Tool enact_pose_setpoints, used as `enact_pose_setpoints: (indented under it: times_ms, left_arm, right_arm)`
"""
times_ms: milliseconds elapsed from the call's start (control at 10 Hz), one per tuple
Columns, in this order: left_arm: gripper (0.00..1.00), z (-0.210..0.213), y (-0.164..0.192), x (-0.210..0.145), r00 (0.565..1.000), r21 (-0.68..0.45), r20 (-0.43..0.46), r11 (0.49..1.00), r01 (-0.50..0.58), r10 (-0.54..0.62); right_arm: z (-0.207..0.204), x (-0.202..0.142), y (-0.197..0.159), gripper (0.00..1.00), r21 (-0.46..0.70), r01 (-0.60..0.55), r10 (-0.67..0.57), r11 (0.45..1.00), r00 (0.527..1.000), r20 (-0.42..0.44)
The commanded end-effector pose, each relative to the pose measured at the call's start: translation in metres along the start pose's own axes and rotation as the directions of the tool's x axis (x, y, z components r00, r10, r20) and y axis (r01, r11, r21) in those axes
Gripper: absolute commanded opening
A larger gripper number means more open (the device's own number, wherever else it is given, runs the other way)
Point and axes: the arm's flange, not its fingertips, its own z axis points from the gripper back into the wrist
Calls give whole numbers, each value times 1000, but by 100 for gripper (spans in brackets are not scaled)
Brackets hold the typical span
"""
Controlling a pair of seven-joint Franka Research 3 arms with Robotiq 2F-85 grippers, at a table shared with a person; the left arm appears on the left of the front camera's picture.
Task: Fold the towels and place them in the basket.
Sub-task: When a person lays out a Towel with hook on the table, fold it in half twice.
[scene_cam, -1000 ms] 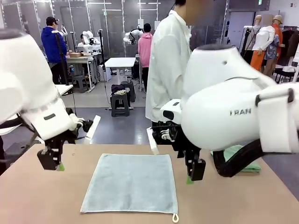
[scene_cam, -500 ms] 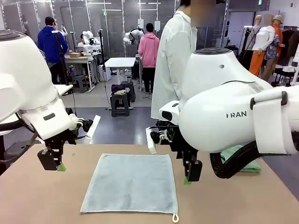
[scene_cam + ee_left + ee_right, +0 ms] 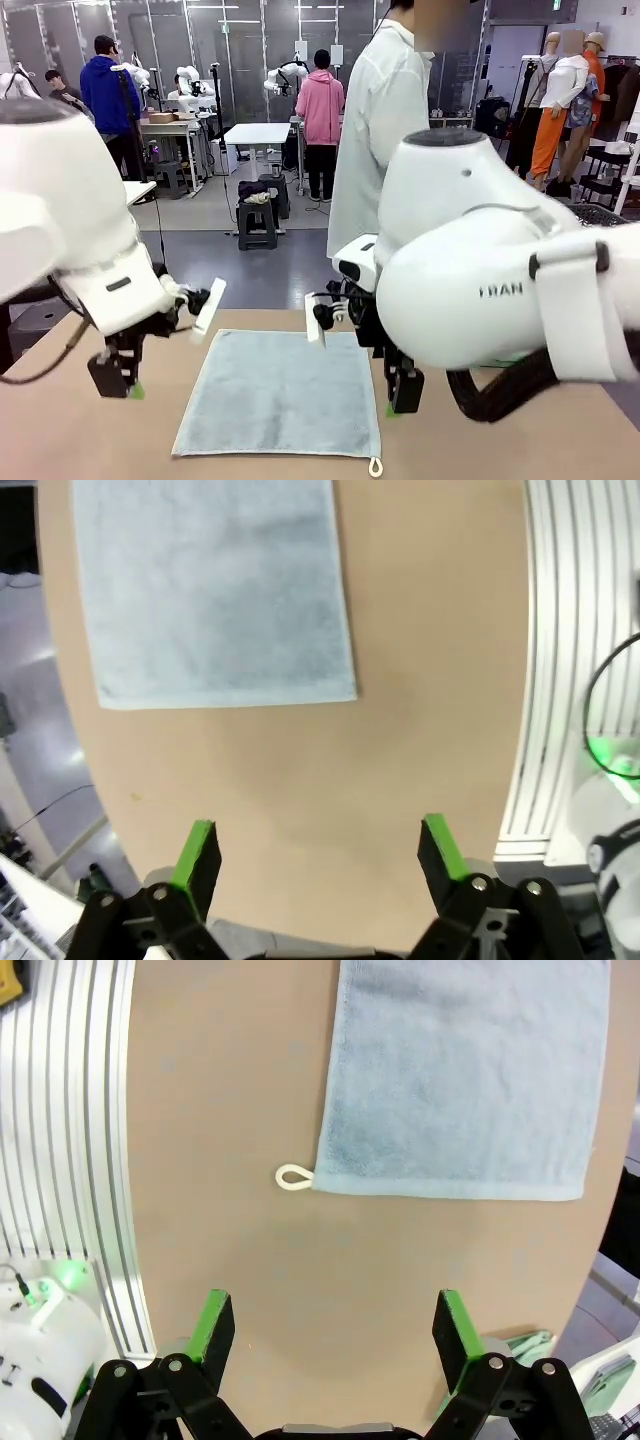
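A pale blue-grey towel [image 3: 280, 395] lies flat and unfolded in the middle of the tan table [image 3: 520, 450], its white loop tag [image 3: 375, 466] at the near right corner. My left gripper [image 3: 118, 380] hangs open just off the towel's left edge, nothing between its fingers. My right gripper [image 3: 403, 395] hangs open at the towel's right edge, also empty. The left wrist view has the towel [image 3: 215, 590] ahead of the left gripper [image 3: 318, 845]. The right wrist view has the towel [image 3: 465, 1075] and its tag [image 3: 293, 1176] ahead of the right gripper [image 3: 333, 1325], and a corner of the mint green towel [image 3: 520, 1345]. The basket is partly in view at the far right of the front view.
A person in a white coat [image 3: 380, 130] stands at the table's far edge. A ribbed aluminium rail [image 3: 570, 630] runs along the table's near side, also in the right wrist view [image 3: 60, 1110]. Bare table surrounds the towel.
Both arms have swung nearer and lower. The left gripper dropped beside the towel's left edge, and the right gripper shifted left to its right edge. The towel has not moved.
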Motion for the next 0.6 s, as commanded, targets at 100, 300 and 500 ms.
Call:
enact_pose_setpoints:
  times_ms: [100, 300, 500]
  left_arm:
    - [100, -54, -6, 19, 999, -66, 26, 997, -31, 33]
    - [100, -89, -7, 26, 997, -82, 62, 996, -41, 46]
    - [100, -119, -2, 25, 995, -82, 85, 995, -54, 61]
  right_arm:
    - [-46, 9, 5, 100, 33, 92, -93, 995, 995, 28]
    - [-75, 16, -1, 100, 75, 93, -97, 993, 994, 45]
    - [-105, 22, -14, 100, 82, 119, -120, 990, 993, 16]
